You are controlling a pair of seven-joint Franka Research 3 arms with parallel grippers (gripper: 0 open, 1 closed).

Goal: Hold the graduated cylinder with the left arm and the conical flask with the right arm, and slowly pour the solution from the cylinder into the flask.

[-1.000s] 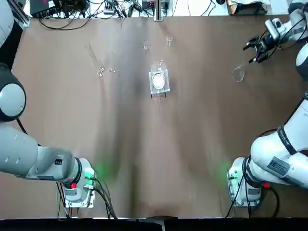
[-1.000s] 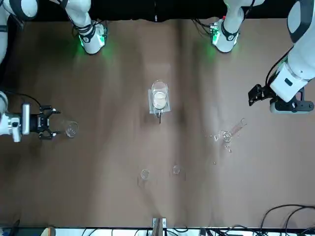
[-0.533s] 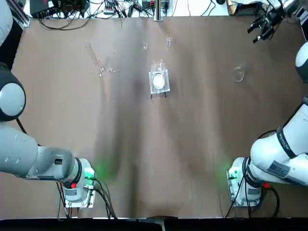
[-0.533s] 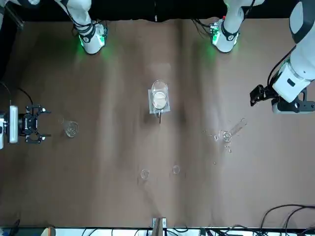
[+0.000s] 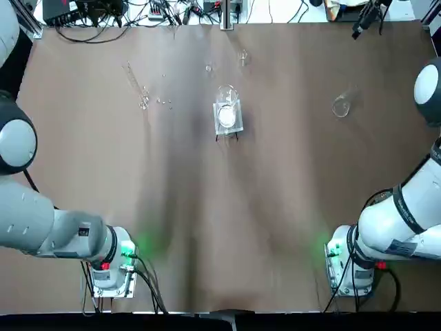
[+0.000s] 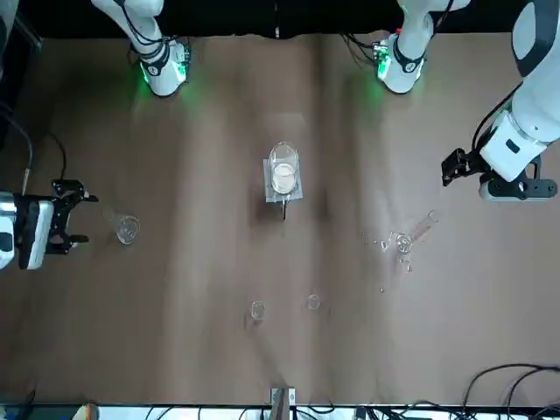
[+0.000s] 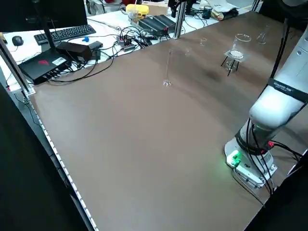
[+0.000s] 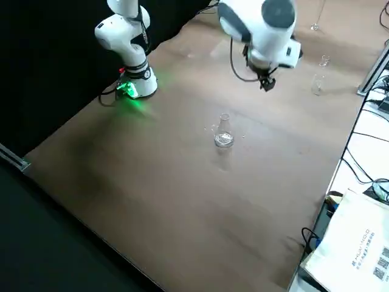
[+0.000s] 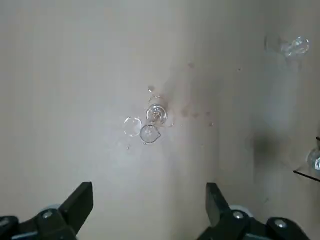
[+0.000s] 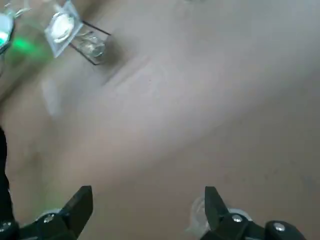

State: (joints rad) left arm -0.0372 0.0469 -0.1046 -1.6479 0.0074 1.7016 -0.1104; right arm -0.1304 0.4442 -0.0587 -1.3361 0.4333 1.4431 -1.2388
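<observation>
The graduated cylinder [image 5: 135,83] stands upright on the table's far left, thin and clear [image 7: 168,67]. My left gripper [image 6: 449,168] hangs high above it, open; its wrist view looks straight down on the cylinder's mouth [image 9: 156,114] between the spread fingers [image 9: 82,199]. The conical flask [image 5: 341,105] stands alone on the far right [image 8: 223,132]. My right gripper [image 6: 77,213] is open and empty, off to the outer side of the flask [image 6: 128,229] and clear of it; in the top view the right gripper [image 5: 361,26] shows at the table's far edge.
A glass beaker over a white disc [image 5: 227,114] sits on a small stand at mid-table. Two small glass pieces [image 5: 242,56] stand beyond it, and tiny glass bits [image 5: 164,103] lie near the cylinder's foot. Cables and equipment [image 5: 103,10] line the far edge.
The right gripper has drawn away from the flask, toward the far right corner in the top view. The flask and cylinder stay put. The left arm has barely shifted.
</observation>
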